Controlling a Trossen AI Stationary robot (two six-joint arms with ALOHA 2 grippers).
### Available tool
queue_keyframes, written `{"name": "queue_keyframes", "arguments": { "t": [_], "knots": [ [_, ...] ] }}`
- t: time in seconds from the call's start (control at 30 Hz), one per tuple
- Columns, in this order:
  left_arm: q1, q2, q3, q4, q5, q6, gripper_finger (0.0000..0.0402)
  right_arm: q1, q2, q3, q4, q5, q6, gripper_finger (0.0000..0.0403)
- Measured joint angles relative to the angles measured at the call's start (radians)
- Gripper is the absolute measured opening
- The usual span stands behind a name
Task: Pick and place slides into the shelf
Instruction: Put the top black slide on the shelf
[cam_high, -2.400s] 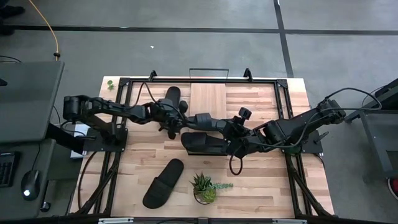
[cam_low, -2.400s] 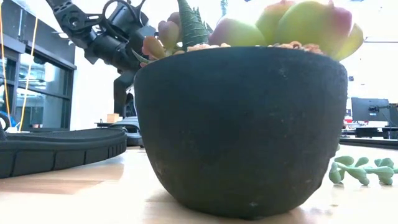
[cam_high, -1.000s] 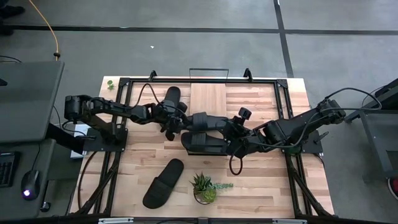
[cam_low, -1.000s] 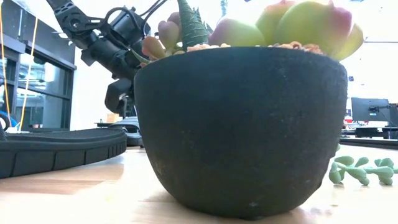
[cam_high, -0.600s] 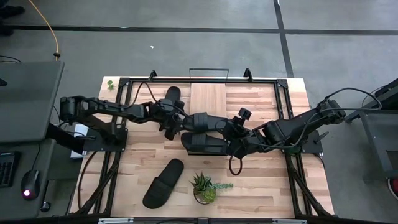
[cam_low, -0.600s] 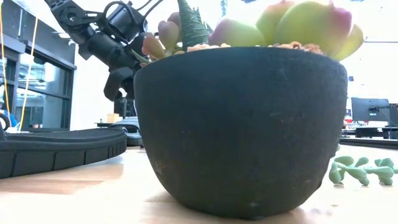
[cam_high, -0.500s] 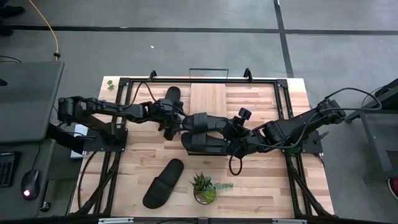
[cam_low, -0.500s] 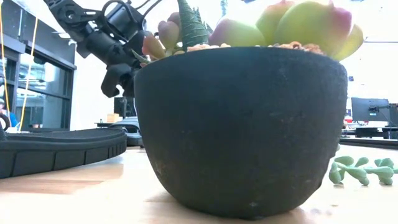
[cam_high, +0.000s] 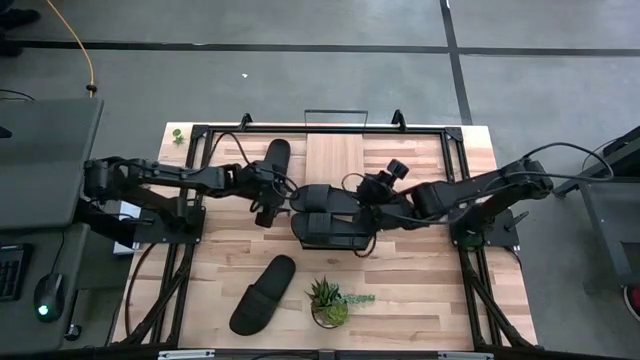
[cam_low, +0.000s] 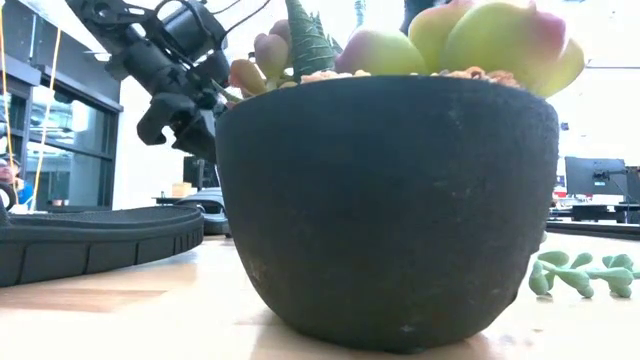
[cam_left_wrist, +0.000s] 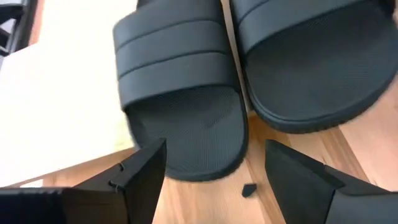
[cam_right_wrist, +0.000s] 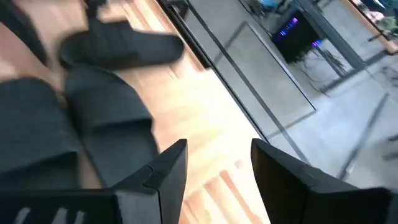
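On the wooden table, my left gripper (cam_high: 262, 212) hangs open and empty beside 2 black slide sandals (cam_high: 335, 215) lying side by side. My right gripper (cam_high: 352, 205) hovers open above them. The light-wood shelf (cam_high: 334, 158) holds that pair.

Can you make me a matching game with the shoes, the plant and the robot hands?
Things:
1. lone slide
2. pair of slides
3. plant pot
4. left gripper

Descriptions:
A. lying side by side mid-table
B. open, empty, near a slide's end
C. lying alone at the table's front, beside the plant
D. black, holding green succulents

Pairs: 1-C, 2-A, 3-D, 4-B
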Motion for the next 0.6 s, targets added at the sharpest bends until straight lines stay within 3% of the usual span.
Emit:
{"name": "queue_keyframes", "arguments": {
  "t": [0.23, 0.47, 0.6],
  "knots": [
    [-0.014, -0.167, 0.000, -0.068, -0.001, -0.052, 0.0230, -0.136, 0.000, -0.085, 0.073, -0.044, -0.036, 0.0169],
    [-0.096, -0.315, 0.000, -0.050, -0.002, -0.111, 0.0213, -0.258, 0.000, -0.201, 0.404, -0.328, -0.231, 0.0169],
    [-0.130, -0.360, 0.000, -0.034, -0.063, -0.157, 0.0207, -0.302, 0.000, -0.217, 0.464, -0.445, -0.255, 0.0169]
  ]
}}
